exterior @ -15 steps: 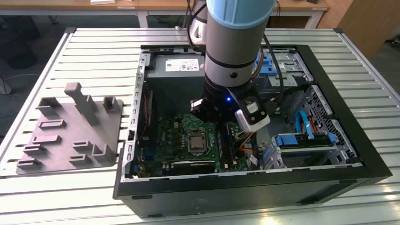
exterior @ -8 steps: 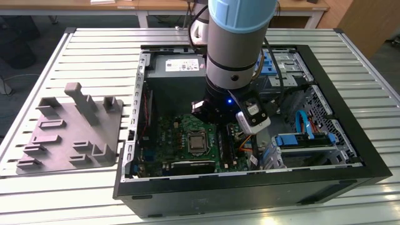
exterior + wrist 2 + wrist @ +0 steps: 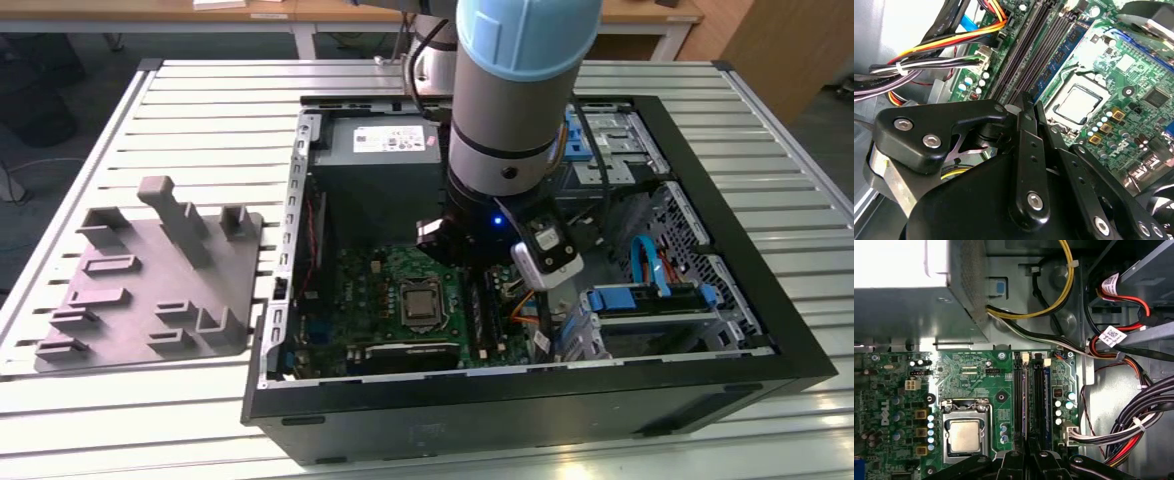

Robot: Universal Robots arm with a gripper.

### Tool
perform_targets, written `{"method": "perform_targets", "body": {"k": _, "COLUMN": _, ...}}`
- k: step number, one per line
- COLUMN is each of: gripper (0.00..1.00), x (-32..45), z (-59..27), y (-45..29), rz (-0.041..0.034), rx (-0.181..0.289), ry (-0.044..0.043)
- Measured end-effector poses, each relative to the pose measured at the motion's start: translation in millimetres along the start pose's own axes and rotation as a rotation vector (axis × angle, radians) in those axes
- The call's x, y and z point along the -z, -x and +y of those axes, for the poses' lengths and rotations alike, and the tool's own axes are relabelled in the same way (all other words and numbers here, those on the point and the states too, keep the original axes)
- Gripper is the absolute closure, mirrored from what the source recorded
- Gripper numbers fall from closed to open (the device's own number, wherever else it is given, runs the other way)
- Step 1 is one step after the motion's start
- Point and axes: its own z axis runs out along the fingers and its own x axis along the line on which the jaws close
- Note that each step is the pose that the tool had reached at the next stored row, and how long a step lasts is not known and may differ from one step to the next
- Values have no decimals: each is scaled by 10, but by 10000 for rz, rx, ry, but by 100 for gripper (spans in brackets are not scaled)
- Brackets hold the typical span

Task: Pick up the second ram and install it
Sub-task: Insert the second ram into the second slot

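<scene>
End effector (image 3: pixel 1026 102): matte black fingers pressed together, grip contents unclear | over long memory slots (image 3: pixel 1026 390) | glossy green motherboard (image 3: pixel 969 385)

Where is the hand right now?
Inside the open computer case, just to the exterior view's right of the processor; in the first wrist view the hand is over the long black memory slots.
</scene>
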Motion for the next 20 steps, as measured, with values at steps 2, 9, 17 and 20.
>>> {"method": "perform_targets", "body": {"k": 2, "gripper": 86, "x": -19, "z": 1, "y": 16, "rz": 3, "rx": 0, "ry": -1}}
{"method": "perform_targets", "body": {"k": 9, "gripper": 86, "x": -64, "z": 9, "y": 31, "rz": 8, "rx": 0, "ry": -2}}
{"method": "perform_targets", "body": {"k": 17, "gripper": 86, "x": -119, "z": 16, "y": 28, "rz": 7, "rx": -1, "ry": -1}}
{"method": "perform_targets", "body": {"k": 20, "gripper": 86, "x": -129, "z": 16, "y": 28, "rz": 8, "rx": -1, "ry": -2}}
